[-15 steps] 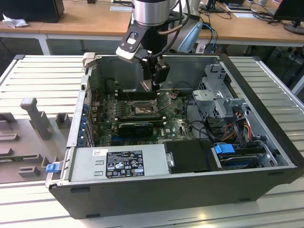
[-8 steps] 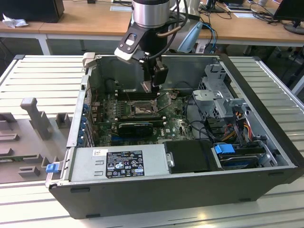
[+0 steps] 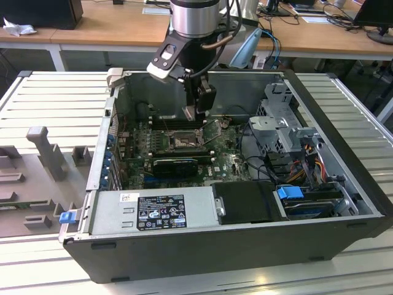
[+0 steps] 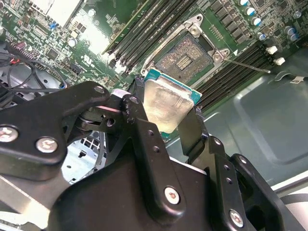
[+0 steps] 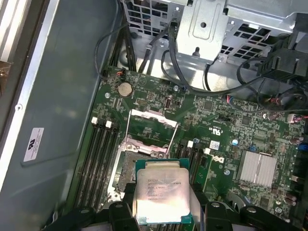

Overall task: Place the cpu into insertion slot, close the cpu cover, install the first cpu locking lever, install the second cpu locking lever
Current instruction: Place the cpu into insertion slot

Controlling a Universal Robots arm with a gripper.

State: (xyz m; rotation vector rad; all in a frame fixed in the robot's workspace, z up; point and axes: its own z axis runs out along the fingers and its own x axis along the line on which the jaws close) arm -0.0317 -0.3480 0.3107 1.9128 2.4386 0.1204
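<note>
In the exterior view's upper centre, the gripper (image 3: 199, 109) clamps the cpu (image 5: 161, 192) between its fingers by two opposite edges. The chip is square, its silvery top is exposed, and it hangs near the open insertion slot (image 4: 185, 57) without touching it.

Above the insertion slot (image 4: 185, 57), room lies open for my gripper (image 4: 166, 109) and its cpu (image 4: 163, 98); memory slots (image 4: 144, 29) flank it, cpu cover (image 5: 153, 117) seemingly raised alongside.

bright, even room light fills the exterior view, while the inside of the computer case (image 3: 233, 246) lies in shade at mid frame. in both wrist views the metal top of the cpu (image 4: 166, 103) (image 5: 161, 192) gives pale glare; in the second wrist view a washed-out patch whitens the motherboard (image 4: 91, 62).
</note>
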